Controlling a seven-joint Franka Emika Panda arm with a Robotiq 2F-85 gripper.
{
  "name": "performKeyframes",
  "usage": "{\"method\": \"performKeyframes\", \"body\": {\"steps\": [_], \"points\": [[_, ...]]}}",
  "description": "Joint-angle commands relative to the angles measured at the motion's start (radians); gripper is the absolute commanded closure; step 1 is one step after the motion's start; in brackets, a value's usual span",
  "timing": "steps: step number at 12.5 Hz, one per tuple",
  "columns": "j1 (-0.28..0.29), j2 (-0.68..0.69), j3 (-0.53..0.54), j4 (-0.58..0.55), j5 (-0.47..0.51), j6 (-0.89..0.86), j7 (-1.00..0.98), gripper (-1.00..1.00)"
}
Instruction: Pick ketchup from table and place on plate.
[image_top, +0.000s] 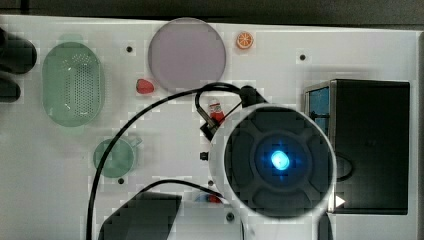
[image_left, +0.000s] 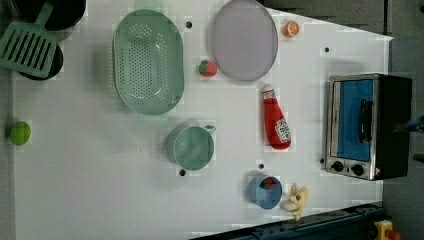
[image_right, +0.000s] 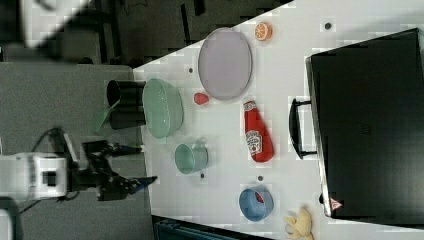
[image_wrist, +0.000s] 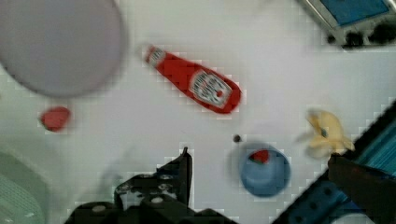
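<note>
Claw (image_right: 131, 184): empty, off the table (image_left: 100, 190) edge in the right view; its fingers stand wide apart. Ketchup (image_left: 275, 123): lying flat mid-table, cap toward the plate (image_left: 244, 40) at the far edge, oven (image_left: 367, 126) alongside. Handling, by judgement: descend over the bottle's broad labelled body, fingers set across its width, close before lifting.

i see a white table (image_left: 100, 190) over a grey floor (image_right: 50, 95), with what may be dark cabinets (image_left: 340, 10) behind.
</note>
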Motion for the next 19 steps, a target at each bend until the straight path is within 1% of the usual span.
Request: {"method": "performKeyframes", "body": {"steps": [1, 5, 8, 10, 14, 16, 19], "points": [[-0.013, 0.054, 0.003, -0.022, 0.010, 0.032, -0.080, -1.00], [-0.013, 0.119, 0.003, -0.094, 0.010, 0.151, -0.333, -1.00], [-0.014, 0.182, 0.001, -0.151, 0.009, 0.263, -0.595, -1.00], [-0.016, 0.222, -0.001, -0.198, 0.008, 0.355, -0.766, -1.00], [-0.016, 0.302, -0.008, -0.294, -0.006, 0.579, -0.998, -1.00], [-0.016, 0.354, -0.008, -0.325, -0.010, 0.668, -1.057, -1.00], [-0.015, 0.448, -0.008, -0.332, -0.009, 0.724, -1.052, -1.00]]}}
